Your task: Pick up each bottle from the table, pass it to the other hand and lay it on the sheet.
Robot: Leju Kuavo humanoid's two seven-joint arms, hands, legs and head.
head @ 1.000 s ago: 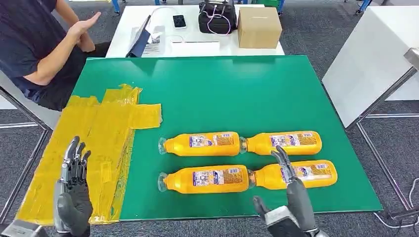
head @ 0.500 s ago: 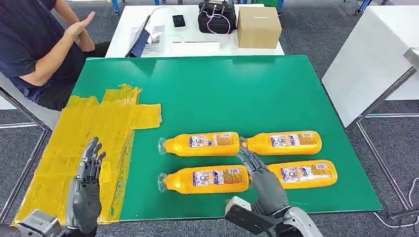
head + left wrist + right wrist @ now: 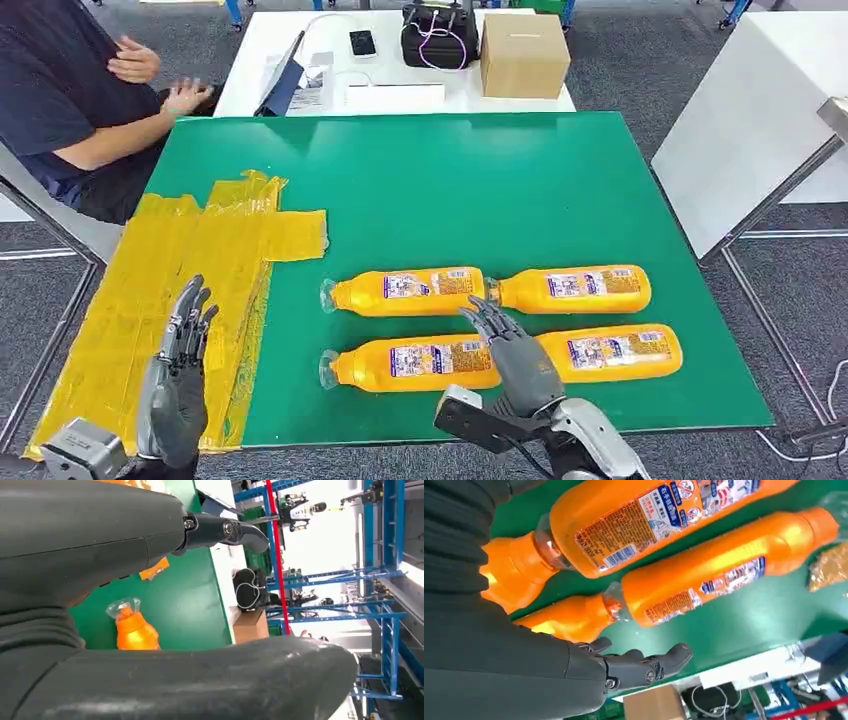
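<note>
Several orange bottles lie on their sides in two rows on the green table [image 3: 480, 190]. The near left bottle [image 3: 415, 362] has its clear cap pointing left. My right hand [image 3: 510, 355] hovers open over that bottle's base end, beside the cap of the near right bottle [image 3: 620, 352]. Behind them lie the far left bottle [image 3: 405, 291] and the far right bottle [image 3: 572, 288]. In the right wrist view the bottles [image 3: 694, 585] sit close under the spread fingers [image 3: 644, 667]. My left hand [image 3: 178, 375] is open, fingers straight, above the yellow sheet [image 3: 180, 270]. A bottle cap [image 3: 131, 627] shows past the left hand.
A person [image 3: 70, 110] sits at the table's far left corner with hands near the edge. Behind stands a white table with a cardboard box [image 3: 524, 55], a black bag [image 3: 440, 35] and a phone [image 3: 363, 43]. Another white table [image 3: 760, 130] stands at the right.
My right hand has moved left from over the near right bottle to the near left bottle's base end. My left hand shifted right and forward over the sheet. The person lowered their hands.
</note>
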